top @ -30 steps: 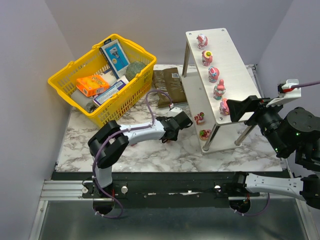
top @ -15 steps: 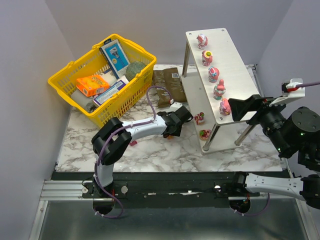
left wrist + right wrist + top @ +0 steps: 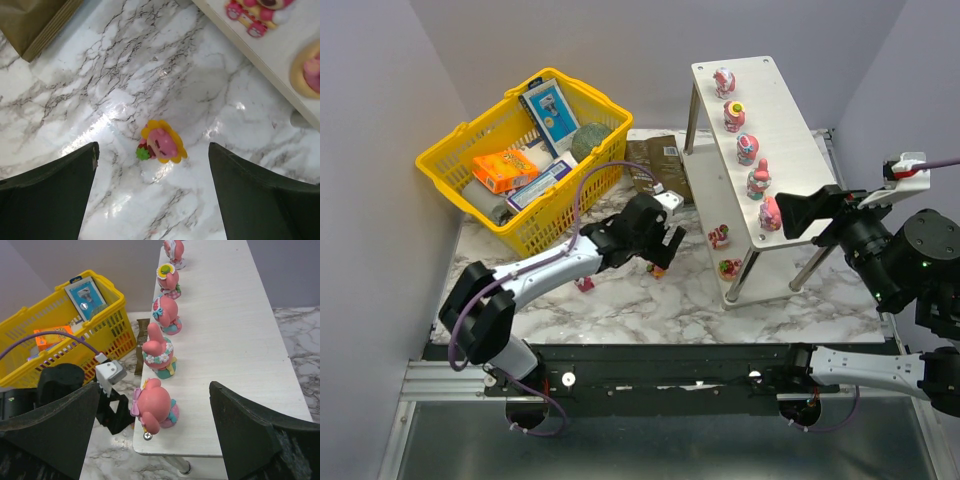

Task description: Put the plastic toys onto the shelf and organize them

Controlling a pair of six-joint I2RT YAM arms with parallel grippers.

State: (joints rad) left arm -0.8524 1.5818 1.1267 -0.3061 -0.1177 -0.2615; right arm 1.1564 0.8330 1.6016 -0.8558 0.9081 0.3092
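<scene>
Five pink plastic toys (image 3: 747, 149) stand in a row on the top board of the shelf (image 3: 790, 130), and two more (image 3: 719, 237) sit on its lower board. A yellow-petalled pink toy (image 3: 161, 145) lies on the marble, framed by my open left gripper (image 3: 152, 148), which hovers above it without touching. In the top view that gripper (image 3: 665, 245) is left of the shelf. Another small toy (image 3: 585, 284) lies beside the left forearm. My right gripper (image 3: 155, 387) is open at the shelf's (image 3: 225, 340) near end, its fingers either side of the nearest toy (image 3: 155, 407) without gripping it.
A yellow basket (image 3: 520, 160) of grocery boxes stands at the back left. A brown packet (image 3: 650, 165) lies between it and the shelf. The shelf's thin legs (image 3: 740, 280) stand close to the right of my left gripper.
My left gripper has gone from partly open to wide open and risen. The yellow-petalled toy now lies on the marble under it. The right arm barely moved.
</scene>
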